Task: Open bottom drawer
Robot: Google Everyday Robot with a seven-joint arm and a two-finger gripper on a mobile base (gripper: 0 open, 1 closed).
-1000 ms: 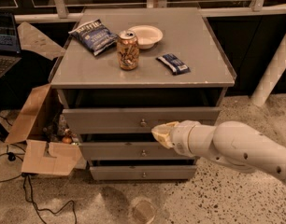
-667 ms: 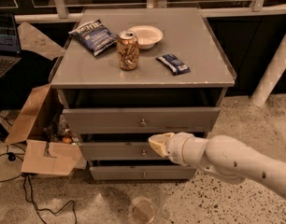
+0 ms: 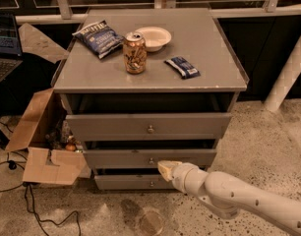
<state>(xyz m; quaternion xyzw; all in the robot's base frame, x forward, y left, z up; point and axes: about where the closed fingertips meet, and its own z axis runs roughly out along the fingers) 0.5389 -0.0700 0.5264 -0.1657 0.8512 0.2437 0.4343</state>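
- Cabinet (image 3: 214, 58): grey, three drawers.
- The bottom drawer (image 3: 121, 182): lowest, near the floor, slimmest flat grey front, one small round knob (image 3: 151, 184).
- Gripper (image 3: 166, 168): just above this knob; its state I cannot tell.

The gripper (image 3: 166, 168) hangs close in front of the cabinet, level with the gap between the middle drawer (image 3: 116, 159) and the bottom drawer (image 3: 121, 182). Just below and left of it the bottom knob (image 3: 151, 184) shows uncovered, with open floor (image 3: 101, 215) beneath. The middle drawer's front and the middle knob (image 3: 151, 161) sit just above and left of it. Well to its left an open cardboard box (image 3: 42, 156) crowds the cabinet's side, with cables (image 3: 27, 199) trailing below. Its own arm (image 3: 239, 200) fills the lower right. Farther right, past bare floor, a white post (image 3: 288, 73) rises.
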